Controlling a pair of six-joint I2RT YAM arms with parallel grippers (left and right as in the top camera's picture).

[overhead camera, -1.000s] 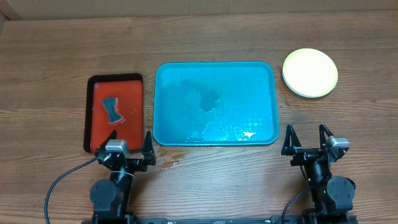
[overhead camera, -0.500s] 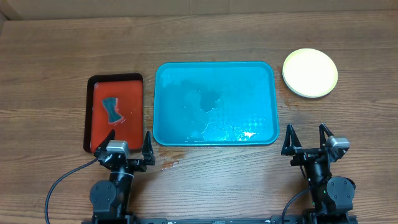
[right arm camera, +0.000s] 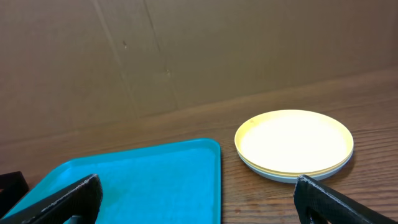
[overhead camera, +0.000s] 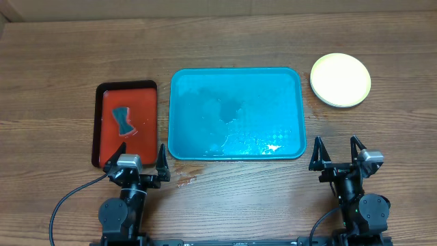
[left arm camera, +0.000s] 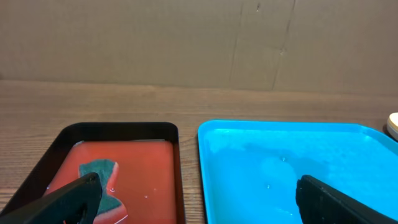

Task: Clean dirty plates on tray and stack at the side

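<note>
The plates sit as one stack on the wooden table, at its far right, just beyond the far-right corner of the tray and apart from it. The top plate is round, shallow and pale yellow-green, with an even face. The right wrist view shows at least two rims layered beneath it, the lowest one paler. The tray is turquoise, with rounded corners, a raised rim and a wet sheen near its front edge. The left gripper and the right gripper hover above the near table edge, jaws spread wide and holding nothing. A red black-rimmed tray lies left of the tray and holds a dark teal sponge.
</note>
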